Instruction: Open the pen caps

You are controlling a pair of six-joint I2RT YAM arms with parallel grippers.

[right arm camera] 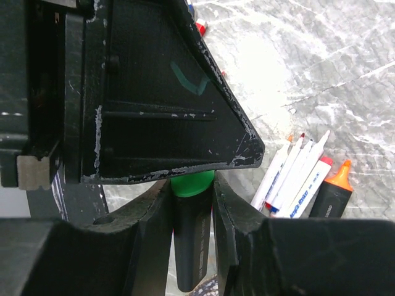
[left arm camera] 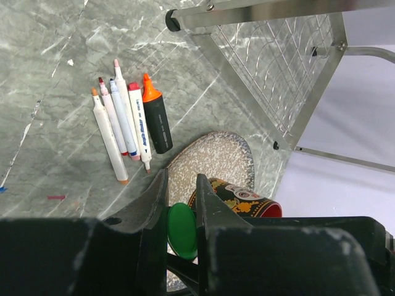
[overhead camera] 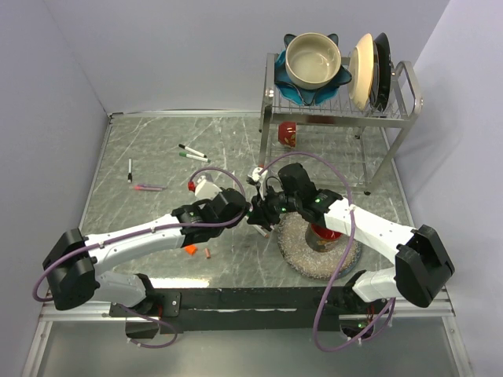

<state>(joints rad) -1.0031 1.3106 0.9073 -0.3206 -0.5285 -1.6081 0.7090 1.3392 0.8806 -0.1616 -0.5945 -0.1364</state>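
My two grippers meet over the middle of the table. My left gripper (left arm camera: 182,185) (overhead camera: 245,210) is shut on the green cap (left arm camera: 182,229) of a chunky black marker. My right gripper (right arm camera: 191,185) (overhead camera: 266,209) is shut on that marker's black barrel (right arm camera: 192,243), with the green cap (right arm camera: 192,184) showing just beyond its fingertips, under the left gripper's body. A row of several uncapped white markers (left arm camera: 120,126) (right arm camera: 295,172) and a black marker with a bare orange tip (left arm camera: 154,117) (right arm camera: 333,192) lie on the table. A loose orange cap (overhead camera: 191,250) and a small red cap (overhead camera: 207,254) lie near the front.
A speckled plate (overhead camera: 302,255) holds an upright patterned mug (overhead camera: 324,234) (left arm camera: 247,200) just right of the grippers. A metal dish rack (overhead camera: 393,110) with bowls and plates stands back right, over a red cup (overhead camera: 288,133). More pens (overhead camera: 193,154) (overhead camera: 130,170) (overhead camera: 149,188) lie back left.
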